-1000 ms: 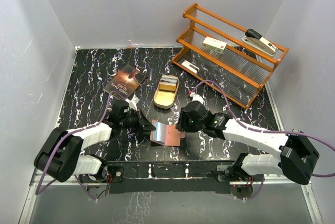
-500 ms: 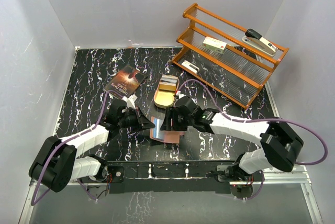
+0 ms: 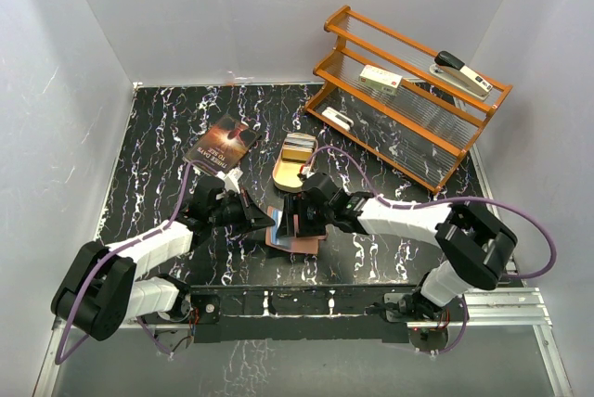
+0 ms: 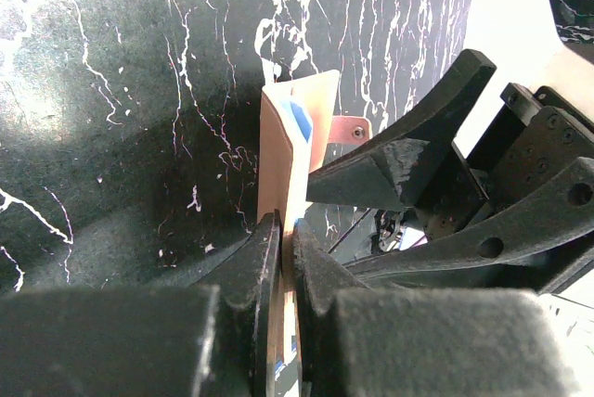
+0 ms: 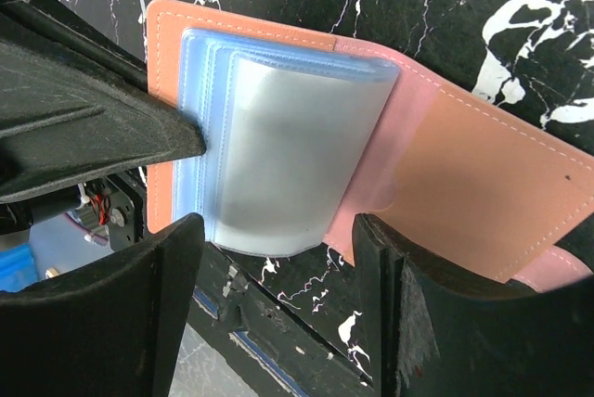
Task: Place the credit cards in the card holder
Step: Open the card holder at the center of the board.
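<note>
Our left gripper (image 4: 288,230) is pinched shut on one flap of the card holder (image 5: 464,184), keeping it up on edge. Our right gripper (image 5: 278,249) is wide open and holds nothing. The card holder's clear sleeves sit right between its fingers, their long way pointing along them. All this is just in front of the tin (image 3: 295,167) — and the right arm stretches low across to reach it.

I have the card holder (image 3: 302,243) near the table's (image 3: 158,156) front edge, between the left gripper (image 3: 270,224) on its left and the right gripper (image 3: 299,221) over it. Just behind sits the tin (image 3: 295,163), the book (image 3: 221,147) lies back-left, and the rack (image 3: 408,128) stands far right with a stapler (image 3: 461,72) on top
</note>
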Controlling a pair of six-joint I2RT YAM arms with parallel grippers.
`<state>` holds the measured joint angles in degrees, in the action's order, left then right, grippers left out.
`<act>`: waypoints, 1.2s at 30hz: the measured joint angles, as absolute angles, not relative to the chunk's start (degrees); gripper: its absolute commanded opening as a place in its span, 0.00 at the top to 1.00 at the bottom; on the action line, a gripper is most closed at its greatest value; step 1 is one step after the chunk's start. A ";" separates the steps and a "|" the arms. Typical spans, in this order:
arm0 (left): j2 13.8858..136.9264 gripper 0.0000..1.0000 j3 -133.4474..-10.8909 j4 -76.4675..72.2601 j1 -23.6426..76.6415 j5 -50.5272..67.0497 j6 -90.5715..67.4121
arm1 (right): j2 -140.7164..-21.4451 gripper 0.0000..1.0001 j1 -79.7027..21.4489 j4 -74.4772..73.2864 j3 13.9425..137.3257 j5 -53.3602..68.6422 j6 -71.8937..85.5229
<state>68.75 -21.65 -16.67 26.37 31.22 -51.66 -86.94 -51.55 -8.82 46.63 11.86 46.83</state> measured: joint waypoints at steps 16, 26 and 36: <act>68.31 1.00 -21.02 -17.15 26.37 30.63 -52.69 | -89.45 0.38 -51.64 -7.51 47.27 11.90 46.87; 68.05 1.00 -20.67 -16.58 26.37 30.28 -52.60 | -89.45 0.37 -51.64 -11.68 47.70 7.35 46.57; 67.90 1.00 -20.69 -13.69 26.37 28.91 -51.42 | -84.64 0.37 -51.68 -22.17 51.20 0.21 45.21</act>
